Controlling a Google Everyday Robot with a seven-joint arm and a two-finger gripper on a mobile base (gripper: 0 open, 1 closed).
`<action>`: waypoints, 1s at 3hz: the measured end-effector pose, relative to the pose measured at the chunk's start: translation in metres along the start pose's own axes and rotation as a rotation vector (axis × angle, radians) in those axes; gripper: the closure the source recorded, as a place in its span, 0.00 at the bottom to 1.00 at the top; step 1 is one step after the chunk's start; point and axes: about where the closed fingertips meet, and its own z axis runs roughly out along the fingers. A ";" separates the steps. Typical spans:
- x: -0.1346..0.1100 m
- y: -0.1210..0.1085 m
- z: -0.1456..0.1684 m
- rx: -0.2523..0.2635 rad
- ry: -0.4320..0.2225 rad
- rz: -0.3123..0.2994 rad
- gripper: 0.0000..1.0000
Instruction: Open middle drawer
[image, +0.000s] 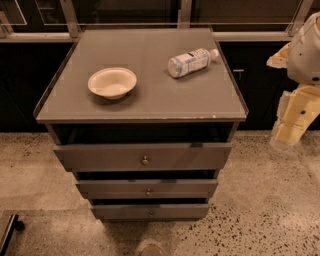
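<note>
A grey cabinet stands in the middle with three drawer fronts stacked below its top. The middle drawer is the mid-sized front, with a small round metal knob at its centre. It looks pushed in, in line with the fronts above and below it. The taller top drawer front and the narrowest bottom front also look pushed in. My gripper, cream-coloured, hangs from the white arm at the right edge. It is off the cabinet's right side, above the level of the drawers and touching nothing.
A white bowl and a plastic water bottle lying on its side rest on the cabinet top. A dark wall with metal rails runs behind. Speckled floor surrounds the cabinet. A dark object sits at the lower left.
</note>
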 end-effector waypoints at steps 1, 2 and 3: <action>0.000 0.000 0.000 0.000 0.000 0.000 0.00; 0.000 0.002 0.006 -0.001 -0.028 0.013 0.00; -0.008 0.013 0.038 -0.033 -0.140 0.042 0.00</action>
